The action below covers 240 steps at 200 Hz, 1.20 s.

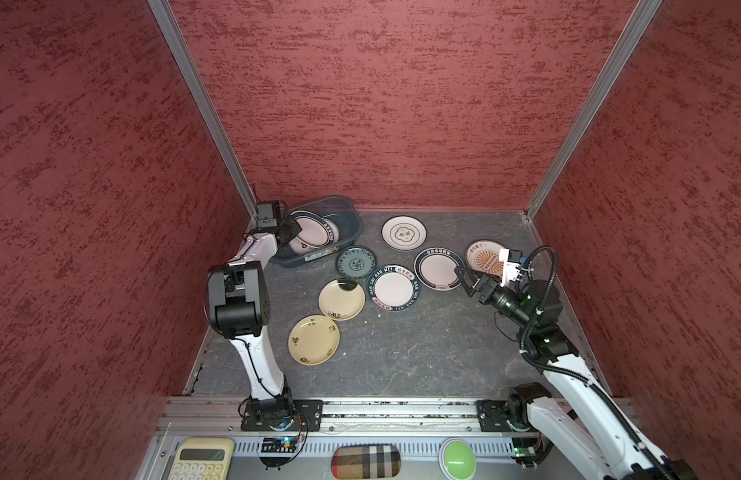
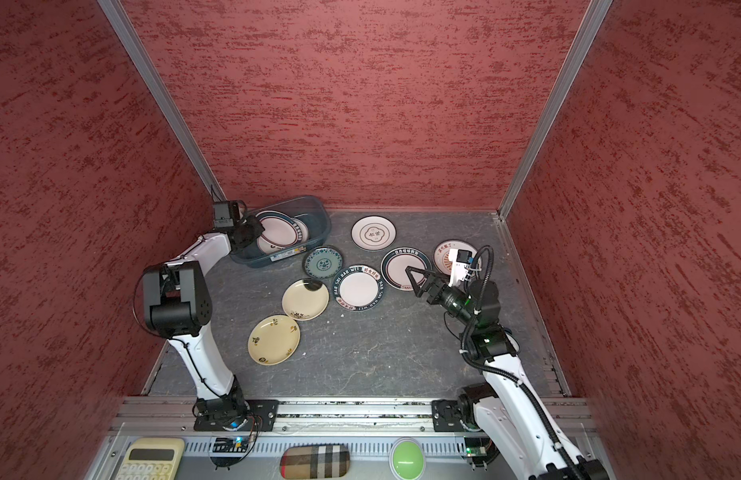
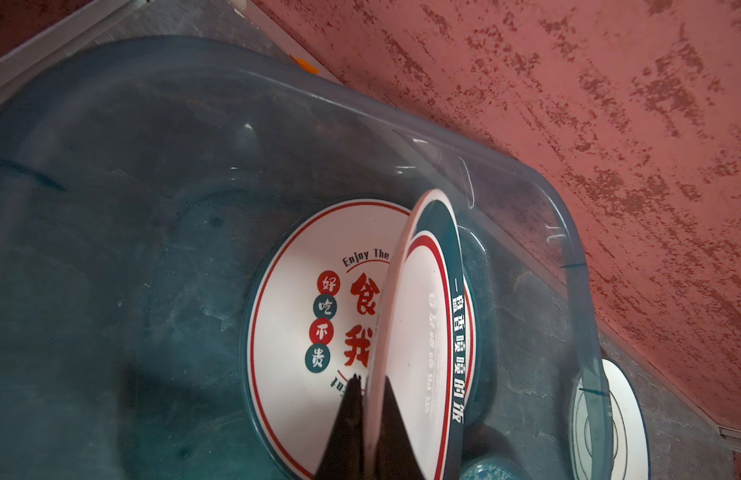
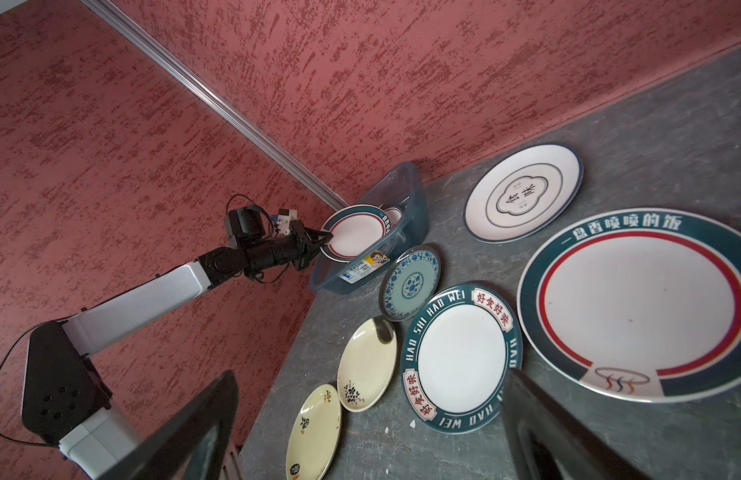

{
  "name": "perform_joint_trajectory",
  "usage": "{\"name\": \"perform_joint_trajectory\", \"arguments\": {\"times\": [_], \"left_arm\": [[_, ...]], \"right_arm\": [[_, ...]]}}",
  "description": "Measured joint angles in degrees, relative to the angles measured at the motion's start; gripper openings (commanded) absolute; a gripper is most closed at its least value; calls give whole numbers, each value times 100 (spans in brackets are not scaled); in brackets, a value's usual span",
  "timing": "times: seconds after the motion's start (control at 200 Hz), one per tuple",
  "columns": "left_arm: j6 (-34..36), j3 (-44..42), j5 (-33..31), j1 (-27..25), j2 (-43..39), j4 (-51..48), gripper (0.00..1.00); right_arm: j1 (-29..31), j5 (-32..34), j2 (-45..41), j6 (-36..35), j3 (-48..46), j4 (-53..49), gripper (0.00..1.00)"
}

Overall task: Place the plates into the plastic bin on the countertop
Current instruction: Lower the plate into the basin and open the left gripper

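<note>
Grey stone-look desk [image 1: 406,357], pale veins. Nearest me on it, a cream-yellow plate [image 1: 314,339]. Just beyond and just beside it, a second cream plate [image 1: 341,299]. Next along to the right, the HAO WEI plate [image 1: 394,288], white with a dark-teal rim. Teal-patterned plate [image 1: 356,262] sits behind those two, close to both.

Right side: right gripper [image 1: 463,282], jaws wide apart, nothing in them, high above the desk near the big red-ringed plate [image 1: 437,268]. It does not touch the plate. Orange sunburst plate [image 1: 483,257] lies just past it, partly hidden by the wrist camera. Further back, a white clover-mark plate [image 1: 403,233] lies alone.

Far left corner: plastic bin [image 1: 351,220], close to the back wall. Left gripper [image 1: 293,230] is clamped on the rim of a teal-rimmed plate [image 1: 317,230], which is tilted over the bin's open top. Under it, flat on the bin floor, a red-character plate [image 3: 302,311].
</note>
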Motion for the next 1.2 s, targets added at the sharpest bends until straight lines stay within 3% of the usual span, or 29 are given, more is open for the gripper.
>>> {"name": "perform_joint_trajectory", "arguments": {"times": [0.045, 0.095, 0.175, 0.476, 0.546, 0.601, 0.671, 1.202], "left_arm": [[0, 61, 28, 11, 85, -4, 0], [4, 98, 66, 13, 160, -15, 15], [17, 164, 153, 13, 254, -48, 22], [63, 396, 328, 13, 509, -129, 37], [103, 420, 348, 13, 509, -166, 49], [173, 444, 358, 13, 509, -197, 65], [192, 472, 387, 13, 509, -212, 100], [529, 866, 94, -50, 535, -800, 99]], "right_arm": [[0, 0, 48, 22, 2, 2, 99], [0, 0, 107, 26, 0, 2, 99], [0, 2, 179, 48, 0, 4, 99], [0, 37, 459, 151, 0, 114, 99], [0, 37, 544, 166, 0, 120, 99], [0, 44, 599, 170, 0, 118, 99], [0, 66, 651, 175, 0, 120, 99], [0, 79, 1023, 260, 0, 400, 99]]}}
